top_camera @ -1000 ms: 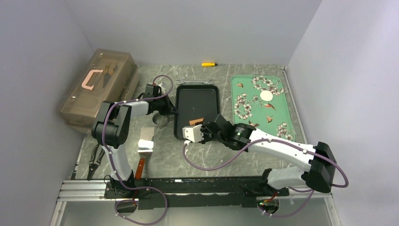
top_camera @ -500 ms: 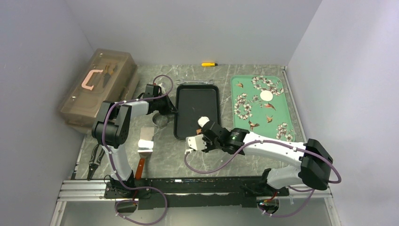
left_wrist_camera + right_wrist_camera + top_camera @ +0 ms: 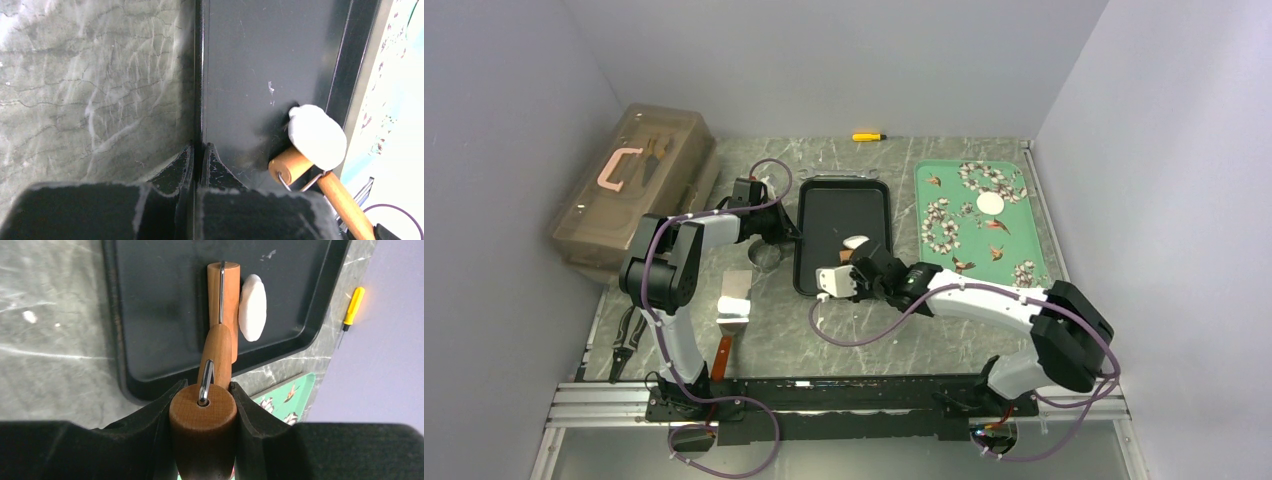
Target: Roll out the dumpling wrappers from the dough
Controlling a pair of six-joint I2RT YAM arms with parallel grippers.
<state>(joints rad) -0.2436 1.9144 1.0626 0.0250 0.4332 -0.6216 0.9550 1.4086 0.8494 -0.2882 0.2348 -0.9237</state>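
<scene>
Right claw (image 3: 203,401) clamped on smooth wooden roller (image 3: 223,295) handle; left claw (image 3: 199,156) pinched together on black tray (image 3: 150,300) thin left rim. Matte white oval dough (image 3: 251,301) touches the barrel near the tray's right wall, with flat tray floor to its left.

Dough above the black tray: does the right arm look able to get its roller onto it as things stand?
Probably yes. The right gripper holds the wooden roller, whose barrel has the dough stuck to its side above the black tray, with nothing between them.
</scene>
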